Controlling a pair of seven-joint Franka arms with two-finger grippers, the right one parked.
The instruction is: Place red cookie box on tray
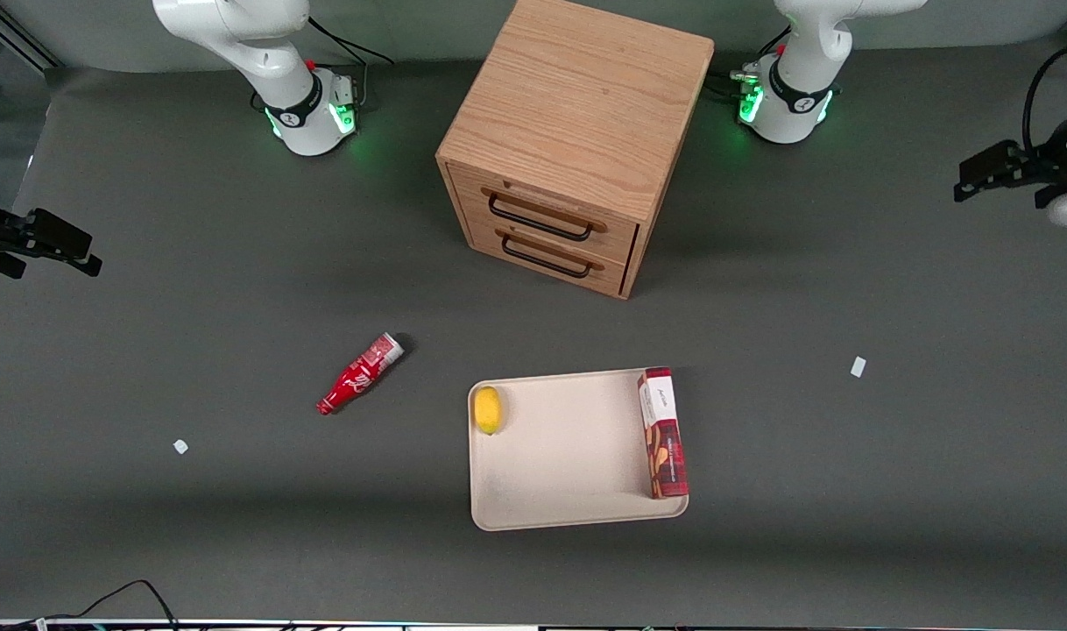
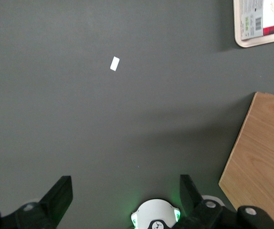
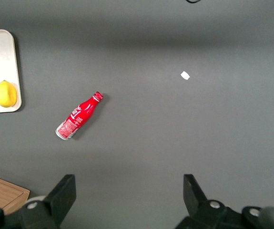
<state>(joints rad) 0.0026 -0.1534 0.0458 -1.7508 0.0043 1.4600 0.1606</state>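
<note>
Pincer (image 2: 126, 193) open, 1 cookie box (image 1: 662, 432) on tray (image 1: 561, 464)

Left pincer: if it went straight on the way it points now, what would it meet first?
The left pincer, open and raised at the working arm's end, points down at bare table. Nothing else lies in that line; the paper scrap sits off it.

**White Arms, Black Fingers, Green Lights**

The working arm (image 1: 796, 53) was glossy white, with rounded shells and a black band near its base. A ring of green light glowed at that base (image 1: 783, 109), and small red fittings and dark cables sat beside it. Its gripper (image 2: 125, 195), up at the working arm's end of the table, had matte black, wedge-shaped fingers (image 2: 60, 195) spread wide apart, with round silver screw heads on the black body.
</note>
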